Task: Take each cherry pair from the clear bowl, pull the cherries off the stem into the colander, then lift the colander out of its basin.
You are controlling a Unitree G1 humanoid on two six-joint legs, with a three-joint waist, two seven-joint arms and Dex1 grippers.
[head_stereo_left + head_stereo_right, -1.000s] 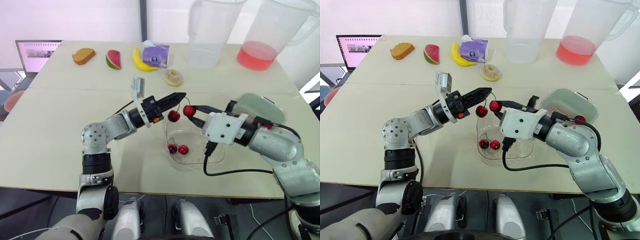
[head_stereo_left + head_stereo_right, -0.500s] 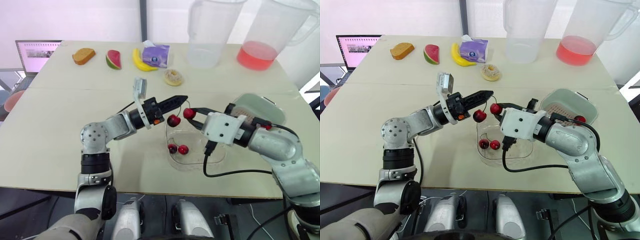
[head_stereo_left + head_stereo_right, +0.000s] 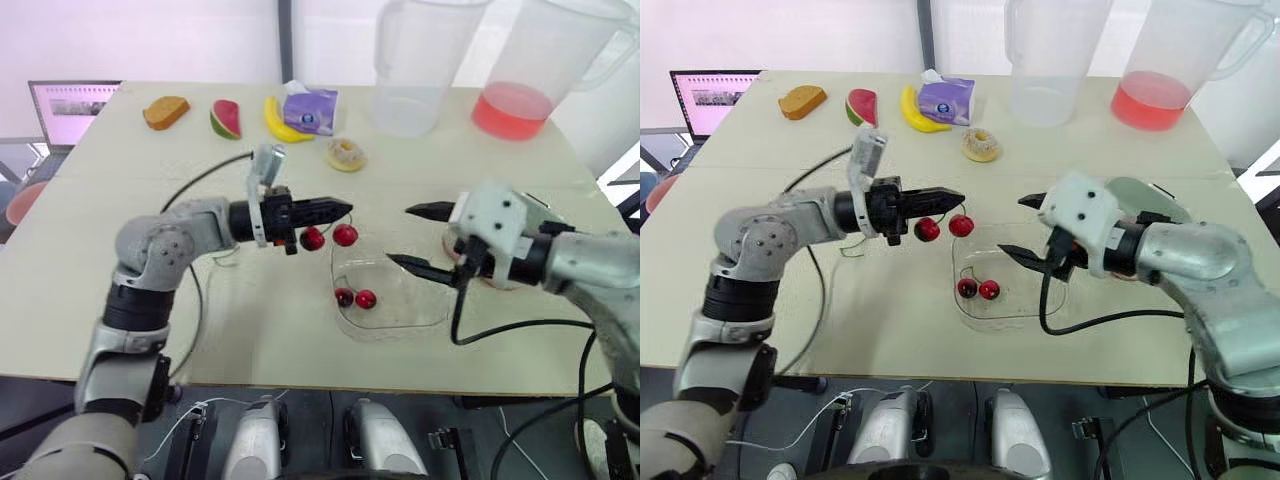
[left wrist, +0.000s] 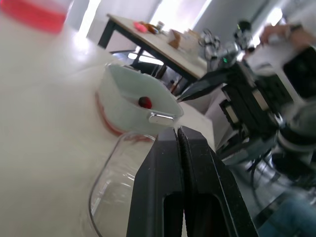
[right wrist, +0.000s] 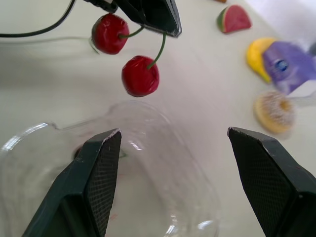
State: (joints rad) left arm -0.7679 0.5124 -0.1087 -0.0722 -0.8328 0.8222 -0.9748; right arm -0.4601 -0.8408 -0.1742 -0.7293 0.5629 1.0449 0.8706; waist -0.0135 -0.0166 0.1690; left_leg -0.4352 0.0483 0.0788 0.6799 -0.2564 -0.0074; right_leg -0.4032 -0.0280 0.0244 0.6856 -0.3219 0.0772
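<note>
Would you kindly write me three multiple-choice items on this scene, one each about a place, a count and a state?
1. Where is the unheld pair of red cherries relative to the clear plastic bowl? A inside it; B behind it; C left of it.
2. How many red stemmed cherries hang from the left gripper? A one; B two; C four.
3. The right gripper is: A shut on a stem; B shut, empty; C open, empty.
Answers: 1 A, it rests on the bowl's floor. 2 B, two dangle from one pinched stem. 3 C, its fingers stand wide apart with nothing between.
</note>
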